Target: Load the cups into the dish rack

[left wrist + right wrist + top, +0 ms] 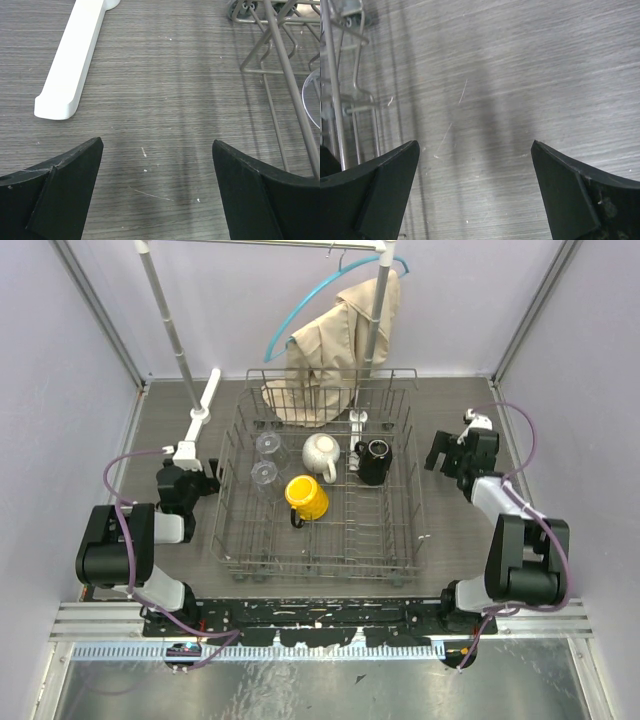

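Jaws gape empty on my left gripper and right gripper either side of the dish rack, which holds yellow mug, glass tumblers, white mug and black mug, so loading looks done and I'd just park.

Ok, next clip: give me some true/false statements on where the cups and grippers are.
1. The yellow mug sits inside the dish rack. True.
2. The left gripper is shut on something. False: it is open and empty, over the table beside the rack.
3. The black mug stands on the table outside the rack. False: it is in the rack, right of the white mug.
4. The right gripper is open with nothing in it. True.
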Tool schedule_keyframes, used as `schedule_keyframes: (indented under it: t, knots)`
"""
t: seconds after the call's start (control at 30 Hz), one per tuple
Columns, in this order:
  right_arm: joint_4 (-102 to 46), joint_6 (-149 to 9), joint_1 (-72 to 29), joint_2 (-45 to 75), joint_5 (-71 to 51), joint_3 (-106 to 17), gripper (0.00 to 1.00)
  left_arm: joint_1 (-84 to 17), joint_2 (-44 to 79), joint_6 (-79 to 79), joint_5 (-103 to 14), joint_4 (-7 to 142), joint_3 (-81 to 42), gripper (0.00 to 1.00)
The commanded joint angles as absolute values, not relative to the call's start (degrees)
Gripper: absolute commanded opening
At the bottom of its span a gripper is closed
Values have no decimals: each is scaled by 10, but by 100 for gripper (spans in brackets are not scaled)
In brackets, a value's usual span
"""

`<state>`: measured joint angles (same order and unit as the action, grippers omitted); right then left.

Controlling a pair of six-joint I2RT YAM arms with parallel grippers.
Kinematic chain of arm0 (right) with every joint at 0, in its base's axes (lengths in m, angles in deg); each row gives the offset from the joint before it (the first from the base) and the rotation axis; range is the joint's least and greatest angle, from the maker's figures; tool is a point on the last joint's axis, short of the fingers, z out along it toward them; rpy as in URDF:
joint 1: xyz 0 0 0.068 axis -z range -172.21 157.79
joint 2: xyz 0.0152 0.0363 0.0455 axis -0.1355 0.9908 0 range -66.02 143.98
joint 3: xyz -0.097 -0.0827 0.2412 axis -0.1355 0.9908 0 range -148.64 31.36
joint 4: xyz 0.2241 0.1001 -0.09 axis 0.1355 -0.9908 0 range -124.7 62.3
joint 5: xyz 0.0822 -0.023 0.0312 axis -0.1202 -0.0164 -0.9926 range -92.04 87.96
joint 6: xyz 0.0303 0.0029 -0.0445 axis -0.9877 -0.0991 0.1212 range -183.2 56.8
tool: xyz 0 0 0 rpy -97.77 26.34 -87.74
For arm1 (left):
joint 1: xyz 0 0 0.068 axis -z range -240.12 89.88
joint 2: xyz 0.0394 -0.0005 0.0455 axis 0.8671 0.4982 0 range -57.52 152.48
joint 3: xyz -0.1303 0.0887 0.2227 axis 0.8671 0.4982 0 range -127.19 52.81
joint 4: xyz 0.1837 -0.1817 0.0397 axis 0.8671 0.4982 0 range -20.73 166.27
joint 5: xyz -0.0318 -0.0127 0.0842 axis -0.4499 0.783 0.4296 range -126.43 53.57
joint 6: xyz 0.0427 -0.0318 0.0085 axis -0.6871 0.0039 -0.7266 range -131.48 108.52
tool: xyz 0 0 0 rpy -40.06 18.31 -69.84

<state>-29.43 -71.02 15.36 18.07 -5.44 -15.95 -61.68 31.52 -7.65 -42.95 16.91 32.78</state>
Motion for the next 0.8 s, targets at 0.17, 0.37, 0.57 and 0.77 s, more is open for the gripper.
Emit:
schedule_keyframes:
  t: [0.17, 0.37, 0.57, 0.77]
  knots:
    - [71, -678, 154, 69, -64, 81, 100, -618, 312, -88, -440, 168, 317, 98]
    - [318, -680, 152, 111, -89, 188, 100, -619, 312, -88, -440, 168, 317, 98]
    - [567, -687, 140, 191, -45, 283, 100, -619, 312, -88, -440, 168, 317, 98]
    - [498, -670, 120, 217, -29, 241, 100, -618, 312, -88, -440, 167, 317, 98]
